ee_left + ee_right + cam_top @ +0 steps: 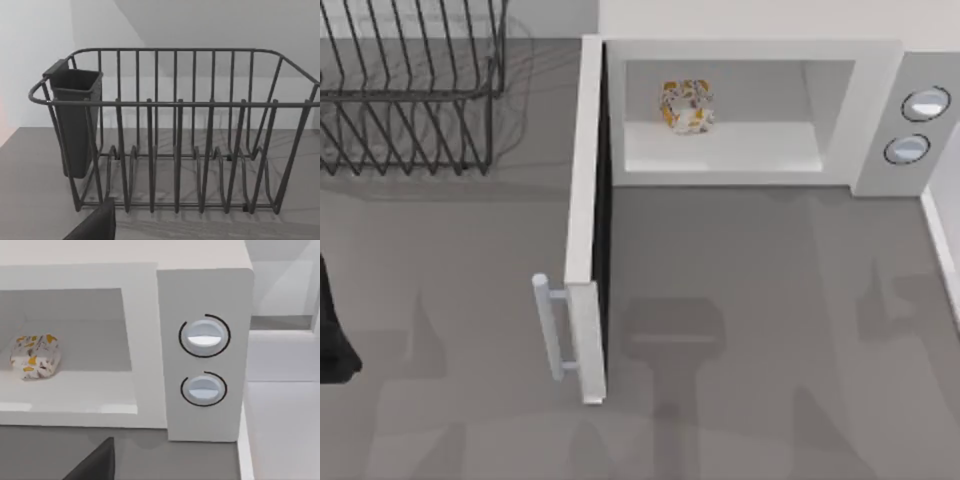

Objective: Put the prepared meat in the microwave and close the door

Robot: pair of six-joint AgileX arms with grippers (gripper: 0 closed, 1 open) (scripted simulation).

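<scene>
Meat is in the microwave; you still need to shut the door.

On the grey desk (770, 330), the white microwave (875, 70) holds the mottled orange and white meat (686, 105) on its cavity floor. Its door (584, 220) stands wide open. A wire dish rack (175, 130) holds a dark cup (75, 120), otherwise bare. Your left tool (335, 340) waits at the desk's left edge; whether either tool is clenched or released, I cannot tell.

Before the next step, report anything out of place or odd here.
Nothing is spilled or damaged. The prepared meat sits inside the microwave cavity, but the door stands wide open, swung out toward the table's front. The dish rack stands upright.
</scene>
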